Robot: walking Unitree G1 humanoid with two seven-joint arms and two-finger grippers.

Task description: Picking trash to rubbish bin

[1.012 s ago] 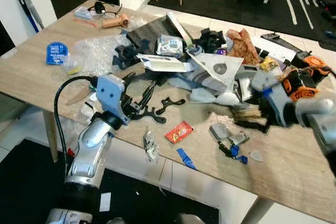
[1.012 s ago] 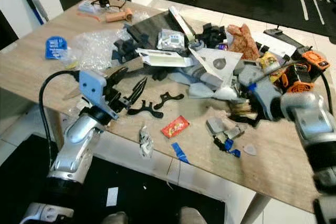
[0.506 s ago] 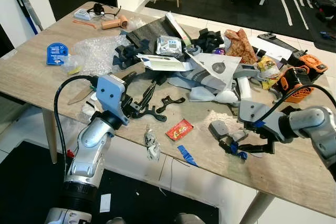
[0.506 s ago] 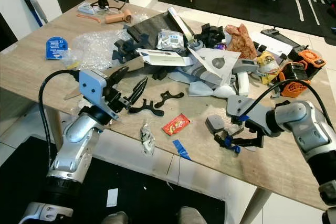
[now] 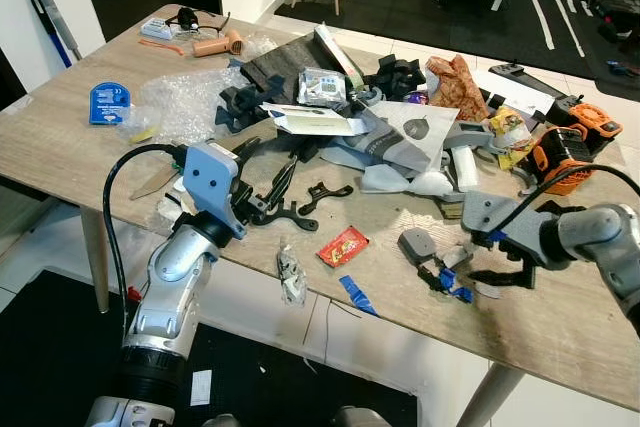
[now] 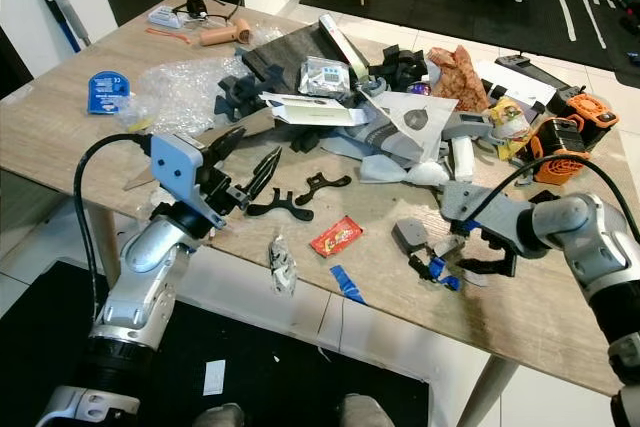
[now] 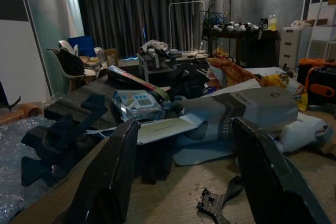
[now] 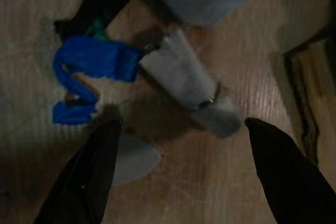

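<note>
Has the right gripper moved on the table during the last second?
Yes. The right gripper has come toward the table's near edge, away from the orange tool, and now hovers open over the blue scrap.

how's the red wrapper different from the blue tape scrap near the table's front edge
The red wrapper is a flat packet with printed markings; the blue tape scrap is a plain narrow strip. The red wrapper is the broader piece, and the blue tape scrap the thinner one. The red wrapper lies further in on the table, while the blue tape scrap lies right by the front edge. Both lie loose on the wood, between the left pincer and the right pincer.
</note>
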